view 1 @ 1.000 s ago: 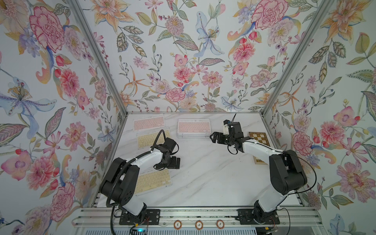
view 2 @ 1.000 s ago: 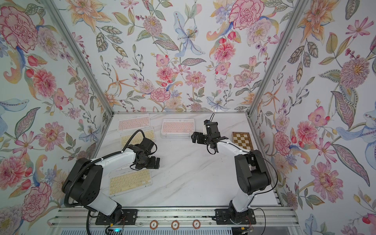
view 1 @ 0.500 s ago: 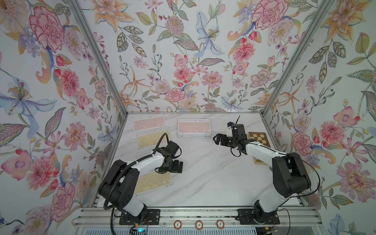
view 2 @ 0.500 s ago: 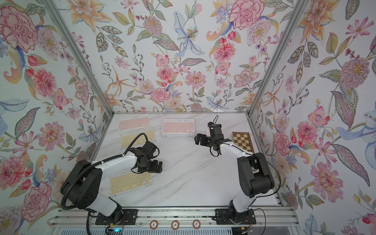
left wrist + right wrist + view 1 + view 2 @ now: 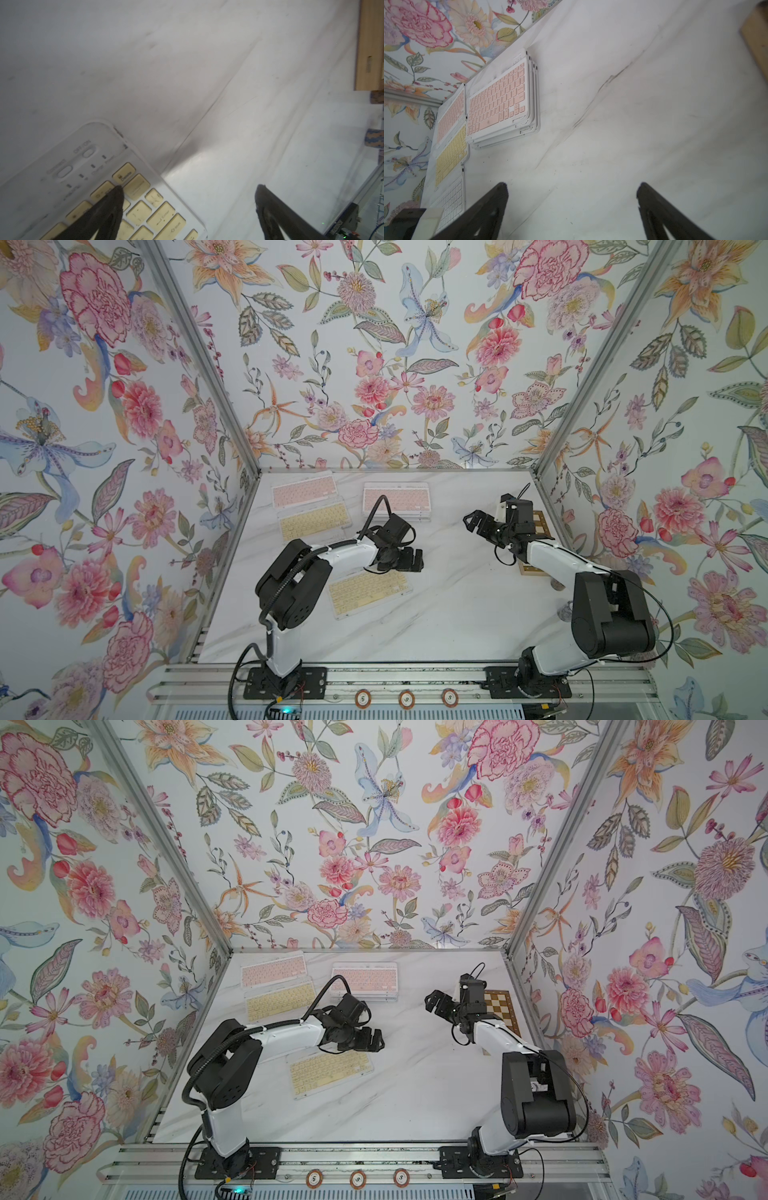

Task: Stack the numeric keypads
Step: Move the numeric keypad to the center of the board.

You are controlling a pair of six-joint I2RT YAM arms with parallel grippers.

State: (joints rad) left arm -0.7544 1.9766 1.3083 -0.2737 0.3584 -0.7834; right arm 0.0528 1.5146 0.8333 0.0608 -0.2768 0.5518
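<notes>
Both top views show a yellow-keyed keypad (image 5: 368,587) (image 5: 330,1071) lying flat at front left. My left gripper (image 5: 409,560) (image 5: 189,188) is open at its far right corner. One fingertip (image 5: 116,195) is over the keys by Delete and the other is over bare table. A stack of keypads with a pink one on top (image 5: 396,497) (image 5: 500,99) sits at the back. A pink keypad (image 5: 303,494) and a yellow keypad (image 5: 313,521) lie at back left. A white keypad (image 5: 450,199) lies beside them. My right gripper (image 5: 473,520) (image 5: 572,186) hangs open and empty.
A brown-and-cream chessboard (image 5: 500,1006) (image 5: 540,516) lies at the right wall, partly under my right arm. Its wooden edge (image 5: 369,41) shows in the left wrist view. Floral walls close in the white marble table (image 5: 436,614) on three sides.
My left gripper swung right, and the front yellow keypad slid right with it. My right gripper drew back to the right, away from the stack.
</notes>
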